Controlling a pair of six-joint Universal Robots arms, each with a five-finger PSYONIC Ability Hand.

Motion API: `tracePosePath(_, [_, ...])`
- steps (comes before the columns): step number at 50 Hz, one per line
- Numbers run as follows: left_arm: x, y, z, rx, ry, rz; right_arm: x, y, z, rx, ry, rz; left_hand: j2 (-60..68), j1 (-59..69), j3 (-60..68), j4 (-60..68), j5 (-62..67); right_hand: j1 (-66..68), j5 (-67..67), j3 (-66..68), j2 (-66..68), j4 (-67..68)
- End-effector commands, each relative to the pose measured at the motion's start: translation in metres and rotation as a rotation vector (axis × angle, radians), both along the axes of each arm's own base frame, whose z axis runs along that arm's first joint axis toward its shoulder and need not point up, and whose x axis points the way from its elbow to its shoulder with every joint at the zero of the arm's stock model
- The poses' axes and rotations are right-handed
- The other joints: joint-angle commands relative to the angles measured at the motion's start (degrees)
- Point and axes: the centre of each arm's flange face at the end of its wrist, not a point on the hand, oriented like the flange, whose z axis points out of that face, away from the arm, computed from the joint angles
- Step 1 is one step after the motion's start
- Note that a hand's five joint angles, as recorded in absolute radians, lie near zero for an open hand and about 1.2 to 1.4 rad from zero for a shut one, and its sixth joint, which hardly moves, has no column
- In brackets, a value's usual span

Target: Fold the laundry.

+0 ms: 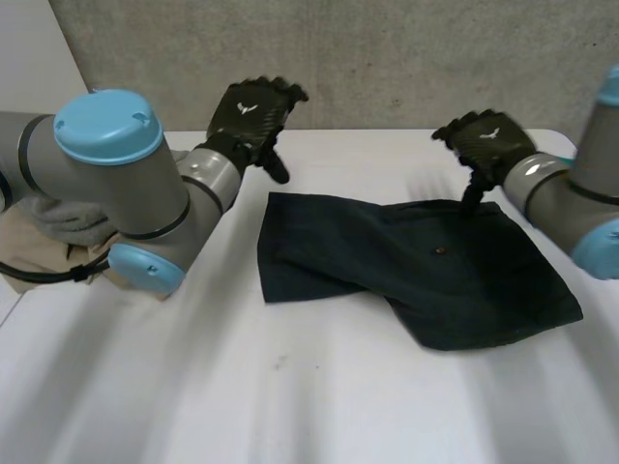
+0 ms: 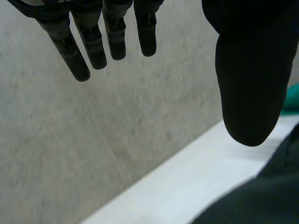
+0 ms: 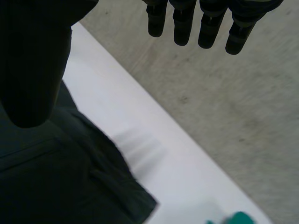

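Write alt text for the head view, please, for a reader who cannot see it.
A dark garment lies loosely spread on a white table. The left hand hovers open near its far left corner, and the right hand, also open, is over its far edge. Pale clothes lie heaped behind the left arm.

A white table (image 1: 319, 387) stands against a grey concrete wall (image 1: 387, 58).

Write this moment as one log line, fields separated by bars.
left hand open, empty | right hand open, thumb over far edge | dark garment on table
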Motion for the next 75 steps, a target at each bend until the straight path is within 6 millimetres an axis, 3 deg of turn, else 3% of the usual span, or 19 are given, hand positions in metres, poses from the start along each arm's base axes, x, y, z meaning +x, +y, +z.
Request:
tracePosePath(1, [0.006,0.000,-0.019,0.066,-0.037,0.009,0.006,-0.040,-0.043,0.024,-0.013,-0.062,0.98,0.50,1.11,1.41,2.09,0.94,1.18,1.84,1.46,1.63])
tracePosePath(11, [0.012,-0.003,-0.026,0.087,-0.048,0.021,0.004,-0.058,-0.092,0.101,0.016,-0.093,0.81,0.34,0.94,1.24,1.93,20.59,20.83,21.49,21.11,21.28])
tracePosePath(14, [0.017,-0.009,-0.024,0.081,-0.042,0.038,0.004,-0.058,-0.093,0.105,0.015,-0.095,0.64,0.17,0.78,1.07,1.76,52.01,52.24,52.90,52.53,52.69])
tracePosePath(17, [0.018,-0.013,-0.022,0.072,-0.039,0.042,0.004,-0.057,-0.085,0.095,0.009,-0.104,0.31,-0.17,0.44,0.73,1.42,67.33,67.57,68.23,67.85,68.02])
tracePosePath(19, [0.018,-0.014,-0.021,0.064,-0.034,0.042,0.005,-0.056,-0.076,0.086,0.004,-0.103,-0.03,-0.51,0.10,0.40,1.09,67.33,67.57,68.23,67.86,68.02])
tracePosePath(26, [0.012,-0.024,-0.027,0.055,-0.031,0.041,0.004,-0.023,0.000,0.014,-0.017,-0.058,-3.72,-4.20,-3.59,-3.30,-2.61,67.33,67.57,68.23,67.86,68.02])
tracePosePath(31, [0.007,-0.032,-0.037,0.055,-0.032,0.036,0.001,0.033,0.059,-0.034,-0.050,0.059,-4.90,-5.38,-4.77,-4.48,-3.79,67.33,67.57,68.23,67.86,68.02])
tracePosePath(42, [-0.020,-0.026,-0.081,0.112,-0.065,-0.091,-0.002,0.133,0.110,-0.088,-0.093,0.246,-4.24,-4.72,-4.11,-3.82,-3.13,67.33,67.57,68.23,67.86,68.02])
tracePosePath(46, [-0.024,-0.015,-0.092,0.165,-0.094,-0.123,-0.008,0.147,0.115,-0.111,-0.094,0.230,20.07,19.60,20.20,20.50,21.19,67.33,67.57,68.23,67.86,68.02])
tracePosePath(47, [-0.024,-0.010,-0.095,0.199,-0.112,-0.129,-0.008,0.146,0.114,-0.107,-0.093,0.225,43.64,43.16,43.77,44.06,44.75,67.33,67.57,68.23,67.86,68.02])
tracePosePath(49, [-0.022,-0.007,-0.097,0.230,-0.127,-0.130,-0.009,0.142,0.106,-0.086,-0.082,0.212,61.28,60.80,61.41,61.70,62.39,67.33,67.57,68.23,67.86,68.02])
tracePosePath(54, [-0.019,0.002,-0.091,0.278,-0.161,-0.129,-0.005,0.119,0.069,-0.001,-0.029,0.175,62.02,61.54,62.15,62.44,63.13,67.33,67.57,68.23,67.86,68.02])
tracePosePath(58, [-0.012,0.003,-0.073,0.257,-0.157,-0.115,-0.002,0.102,0.039,0.051,0.041,0.136,62.02,61.54,62.15,62.44,63.13,67.33,67.57,68.23,67.86,68.02])
tracePosePath(65, [-0.002,-0.017,-0.043,0.143,-0.098,-0.076,0.007,0.057,0.021,-0.018,0.037,0.064,62.02,61.54,62.15,62.44,63.13,67.33,67.57,68.23,67.86,68.02])
tracePosePath(67, [-0.007,-0.025,-0.027,0.064,-0.056,-0.075,0.011,0.035,0.035,-0.143,0.007,0.011,62.02,61.54,62.15,62.44,63.13,67.33,67.57,68.23,67.86,68.02])
tracePosePath(68, [-0.012,-0.034,-0.003,-0.053,0.000,-0.071,0.012,0.026,0.044,-0.200,-0.011,-0.014,62.02,61.54,62.15,62.44,63.13,67.33,67.57,68.23,67.86,68.02])
tracePosePath(70, [-0.016,-0.040,0.020,-0.149,0.050,-0.065,0.014,0.004,0.080,-0.402,-0.086,-0.092,62.02,61.54,62.15,62.44,63.13,67.33,67.57,68.23,67.86,68.02])
tracePosePath(74, [-0.017,-0.048,0.087,-0.412,0.219,-0.003,0.017,-0.006,0.149,-0.749,-0.252,-0.172,62.02,61.54,62.15,62.44,63.13,67.33,67.57,68.23,67.86,68.02])
tracePosePath(75, [-0.013,-0.045,0.117,-0.501,0.290,0.034,0.017,-0.005,0.159,-0.803,-0.282,-0.179,62.02,61.54,62.15,62.44,63.13,67.33,67.57,68.23,67.86,68.02])
